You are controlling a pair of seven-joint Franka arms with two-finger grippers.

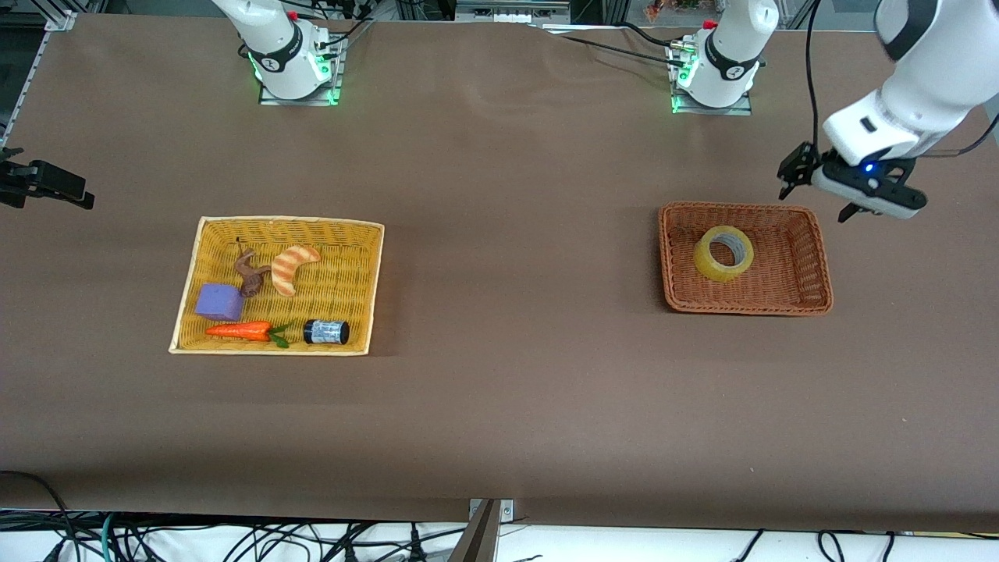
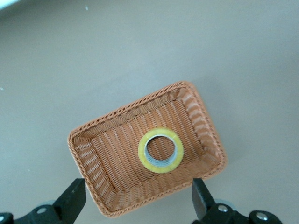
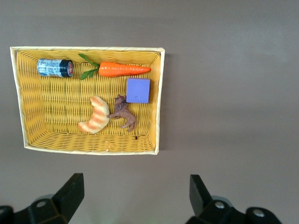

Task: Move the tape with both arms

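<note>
Brown cloth covers the whole table [image 1: 499,406], and going from the right arm's end to the left arm's the scene reads simply. First comes the right gripper [image 1: 47,187], hanging at the table's edge with fingers [image 3: 70,191] spread wide and nothing between them; this arm waits. Ahead of those fingers, as the right wrist view shows, sits the yellow basket [image 1: 367,289] holding a purple block [image 1: 218,302], a carrot [image 1: 238,331], a croissant [image 1: 294,267], a small brown figure [image 1: 250,273] and a black cylinder [image 1: 326,332]. Well apart from it is the brown basket [image 1: 815,265], and the tape [image 1: 723,253] lies flat near its middle, hole facing up. Last is the left gripper [image 1: 819,191], in the air over the table just off that basket's rim, fingers [image 2: 72,198] wide and empty, the tape ahead of them and clear of both pads. I judge the step in hand to be the release and pull-away, with the transfer looking done. To finish it well, lift straight up so neither finger catches the woven rim, keep the fingers spread until clear of the basket, and avoid nudging the wall, since a light basket could slide. The roll looks settled, so it need not be touched again.
</note>
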